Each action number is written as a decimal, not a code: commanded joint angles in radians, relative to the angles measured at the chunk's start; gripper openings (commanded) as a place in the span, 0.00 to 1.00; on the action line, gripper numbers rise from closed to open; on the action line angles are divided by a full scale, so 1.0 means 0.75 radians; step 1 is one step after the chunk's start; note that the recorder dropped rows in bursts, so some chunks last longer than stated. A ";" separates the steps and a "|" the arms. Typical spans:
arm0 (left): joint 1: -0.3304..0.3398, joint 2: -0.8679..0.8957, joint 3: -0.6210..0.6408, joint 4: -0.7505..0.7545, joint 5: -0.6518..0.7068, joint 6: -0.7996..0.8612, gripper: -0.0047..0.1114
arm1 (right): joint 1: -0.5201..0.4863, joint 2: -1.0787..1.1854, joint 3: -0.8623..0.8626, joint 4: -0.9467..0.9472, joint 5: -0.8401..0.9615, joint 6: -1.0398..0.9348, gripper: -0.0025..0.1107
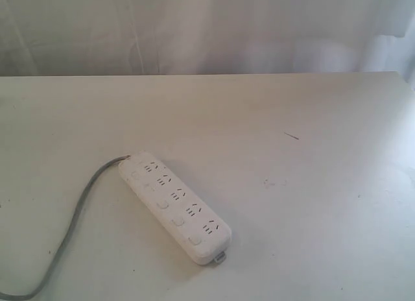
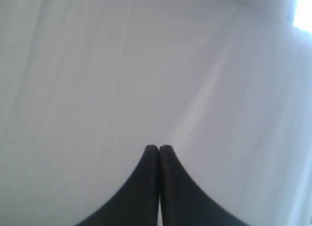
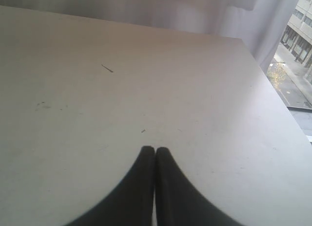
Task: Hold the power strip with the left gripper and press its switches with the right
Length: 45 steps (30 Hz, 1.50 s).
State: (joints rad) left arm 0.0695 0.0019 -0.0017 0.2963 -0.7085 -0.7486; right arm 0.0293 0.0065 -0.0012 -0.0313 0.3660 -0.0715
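Saw the left gripper (image 2: 159, 149) clenched, black fingertips pressed together, nothing between them, aimed at a plain white backdrop. Saw the right gripper (image 3: 155, 150) likewise pinched closed on nothing, poised over bare table (image 3: 209, 153).

Found the power strip (image 1: 174, 205) only in the exterior view, lying flat and diagonal on the near left part of the table, untouched. Noted the switches (image 1: 162, 204) in a row along its near-left long side, with the outlets along the other side. Traced the grey cord (image 1: 74, 223) from the strip's far end, curving off toward the near left corner. Could not tell how the strip lay relative to either gripper, with no view showing both together.

Made out a pale, matte tabletop with faint scuffs. Farther back, picked out a short dark scratch (image 1: 291, 135), caught also by the right wrist view (image 3: 107, 68).

Beyond the table's far edge, saw a white curtain (image 1: 194, 28). Glimpsed, in the right wrist view alone, a window (image 3: 298, 65) past the table's corner, with a building and street outside.
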 commanded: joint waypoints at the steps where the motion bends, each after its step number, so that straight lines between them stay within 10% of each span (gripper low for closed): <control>1: -0.007 -0.003 0.002 0.015 -0.267 -0.323 0.04 | -0.011 -0.009 0.002 -0.004 -0.020 -0.004 0.02; 8: -0.007 -0.003 0.002 0.129 -0.668 -0.502 0.04 | -0.011 -0.009 0.002 -0.004 -0.020 -0.004 0.02; 24: -0.003 -0.003 0.002 0.172 -0.683 -0.480 0.04 | -0.011 -0.009 0.002 -0.006 -0.020 -0.004 0.02; 31: -0.003 -0.003 -0.020 0.718 0.104 -0.522 0.25 | -0.011 -0.009 0.002 -0.004 -0.020 -0.004 0.02; 45: -0.003 0.178 -0.079 1.020 0.406 -0.576 0.24 | -0.011 -0.009 0.002 -0.004 -0.020 -0.004 0.02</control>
State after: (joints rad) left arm 0.0695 0.0900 -0.0390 1.0283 -0.4038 -1.1514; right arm 0.0293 0.0065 -0.0012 -0.0313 0.3660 -0.0715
